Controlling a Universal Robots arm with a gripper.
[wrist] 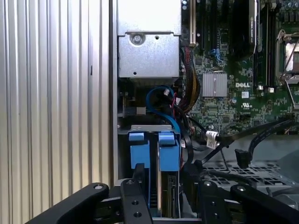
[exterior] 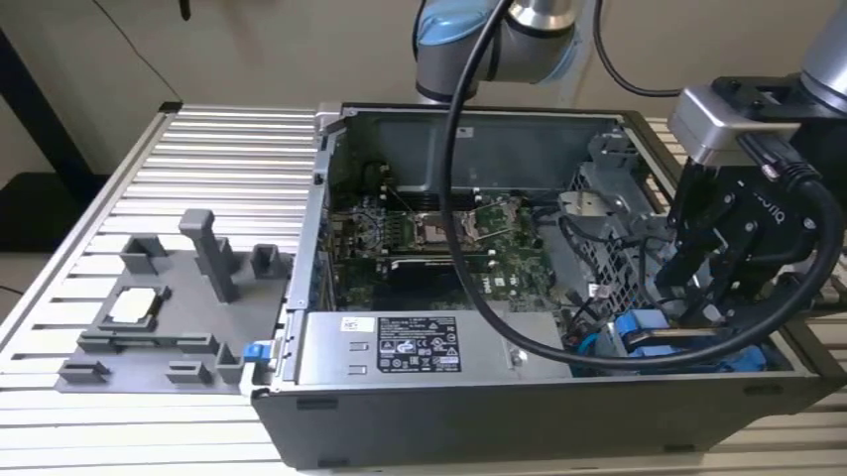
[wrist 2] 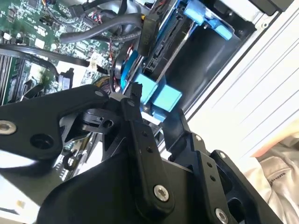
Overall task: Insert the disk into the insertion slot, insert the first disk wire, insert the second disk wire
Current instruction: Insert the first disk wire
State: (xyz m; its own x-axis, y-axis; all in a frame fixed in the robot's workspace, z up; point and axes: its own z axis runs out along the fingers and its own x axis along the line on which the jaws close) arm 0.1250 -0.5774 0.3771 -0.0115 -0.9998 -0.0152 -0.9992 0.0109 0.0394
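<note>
The gripper [exterior: 699,309] hangs low in the near corner of the computer case [exterior: 437,412], at the exterior view's right. It straddles the blue-framed disk [wrist: 168,151], which stands in the insertion slot [wrist: 150,127]. Whether it clamps the disk, I cannot tell.

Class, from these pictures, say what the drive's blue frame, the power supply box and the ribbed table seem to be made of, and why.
The blue frame is probably moulded plastic: solid colour, soft sheen, rounded tabs. The power supply box is likely sheet metal: dull grey, flat panels, a screw. The ribbed table looks like extruded aluminium: matt silver, straight parallel grooves.
</note>
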